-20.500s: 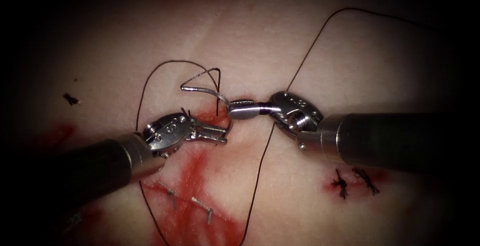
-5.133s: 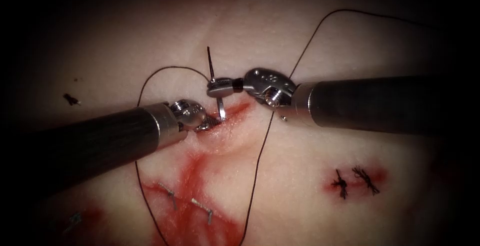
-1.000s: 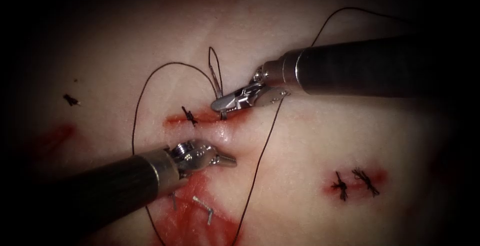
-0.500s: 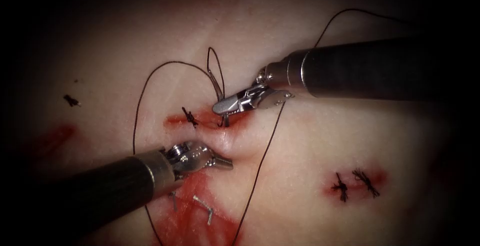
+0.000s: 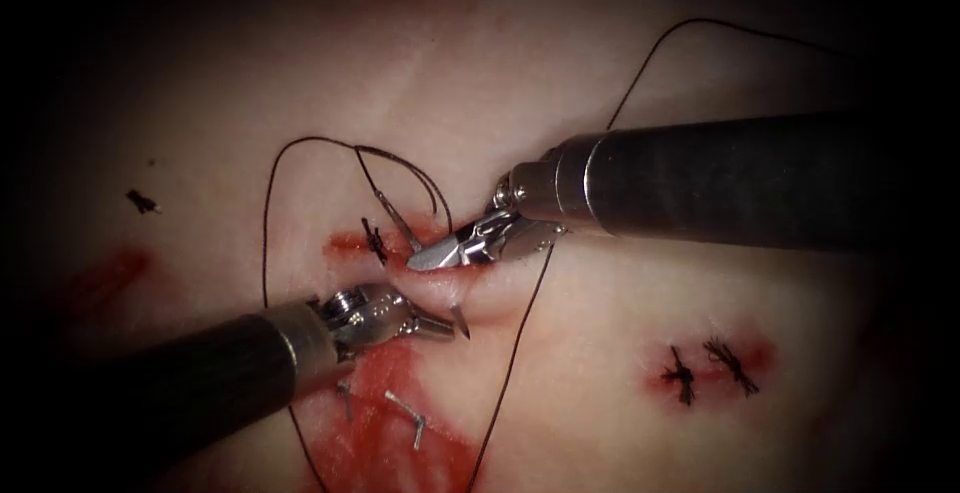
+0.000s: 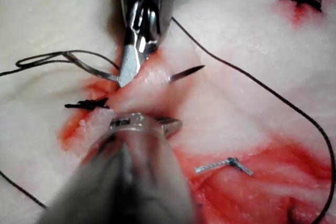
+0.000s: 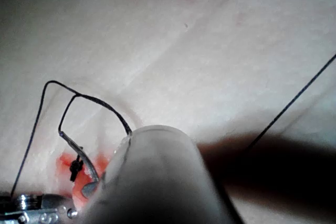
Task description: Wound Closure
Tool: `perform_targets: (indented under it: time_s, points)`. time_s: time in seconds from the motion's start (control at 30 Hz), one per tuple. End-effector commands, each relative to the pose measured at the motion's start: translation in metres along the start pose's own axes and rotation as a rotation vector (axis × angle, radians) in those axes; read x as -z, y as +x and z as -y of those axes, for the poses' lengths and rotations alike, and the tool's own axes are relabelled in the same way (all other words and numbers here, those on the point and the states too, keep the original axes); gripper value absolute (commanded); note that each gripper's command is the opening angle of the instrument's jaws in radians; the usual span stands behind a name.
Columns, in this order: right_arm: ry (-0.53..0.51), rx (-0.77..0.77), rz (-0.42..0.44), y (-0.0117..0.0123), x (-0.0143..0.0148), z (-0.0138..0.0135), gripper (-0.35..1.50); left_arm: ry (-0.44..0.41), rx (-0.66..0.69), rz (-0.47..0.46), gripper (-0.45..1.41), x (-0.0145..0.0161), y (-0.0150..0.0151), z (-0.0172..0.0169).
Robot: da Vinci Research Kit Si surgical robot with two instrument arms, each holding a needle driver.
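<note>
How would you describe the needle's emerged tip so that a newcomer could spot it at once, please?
Start at the cut in the middle of the tissue, where the right claw grips the needle. Just below it, beside the left claw, a short sharp point pokes from the tissue, unlike the grey knotted threads lower down.

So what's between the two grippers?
A ridge of tissue, needle tip poking out; endoscope view. Right gripper holds the needle mid-curve, left gripper holds nothing.
</note>
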Motion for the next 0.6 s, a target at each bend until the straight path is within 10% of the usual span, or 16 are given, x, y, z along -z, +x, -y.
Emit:
perform_targets:
  time_s: [0.03,0.17,0.27,0.33,0.6]
  points:
    - [-0.003,-0.001,0.0,0.0,-0.0004,-0.0006,-0.35,-0.001,-0.002,-0.001,0.05,-0.0007,0.0001,0.0004]
    - [-0.012,0.042,-0.017,0.0004,-0.0004,-0.0002,-0.35,0.0,-0.001,-0.001,0.05,-0.0008,0.0001,0.0003]
    - [-0.003,0.23,-0.185,0.0021,-0.0004,0.0007,-0.35,-0.001,-0.002,-0.001,0.05,-0.0009,0.0002,0.0]
    - [0.061,0.358,-0.309,0.0037,0.0003,0.0014,0.64,-0.003,-0.001,-0.001,0.05,-0.0008,0.0003,-0.0002]
    - [0.045,0.63,-0.574,0.0092,0.0065,0.003,1.31,0.036,-0.041,-0.018,0.07,0.0,0.0005,-0.0015]
